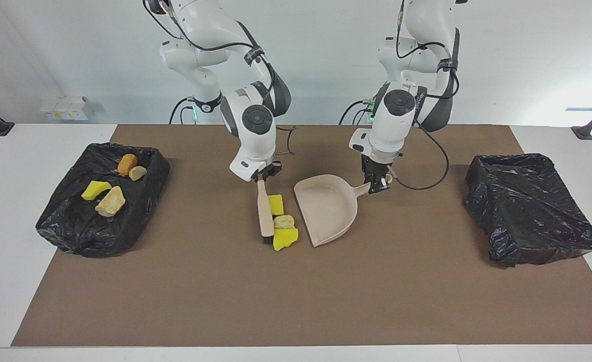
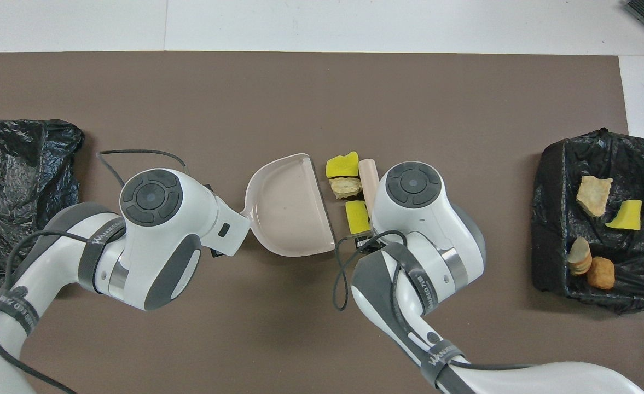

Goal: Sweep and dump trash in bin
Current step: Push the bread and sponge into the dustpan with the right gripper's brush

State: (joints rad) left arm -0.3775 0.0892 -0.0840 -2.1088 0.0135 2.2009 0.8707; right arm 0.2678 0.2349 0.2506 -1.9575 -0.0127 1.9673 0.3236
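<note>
Three pieces of trash lie in a row at the open lip of the beige dustpan [image 1: 328, 208] [image 2: 289, 205]: a yellow chunk [image 1: 275, 203] [image 2: 357, 215], a tan piece [image 1: 284, 221] [image 2: 346, 187] and another yellow chunk [image 1: 285, 239] [image 2: 342, 164]. A beige brush [image 1: 264, 211] [image 2: 366, 174] rests against them, on their side toward the right arm's end. My right gripper [image 1: 261, 177] is shut on its handle. My left gripper [image 1: 377, 185] is shut on the dustpan's handle [image 1: 362, 189], and the pan sits on the mat. The arms hide both grippers in the overhead view.
A black-lined bin [image 1: 140, 201] [image 2: 551, 219] at the right arm's end of the table holds several more yellow and tan lumps. A second black-lined bin [image 1: 527, 206] [image 2: 21, 186] sits at the left arm's end. A brown mat [image 1: 296, 291] covers the table.
</note>
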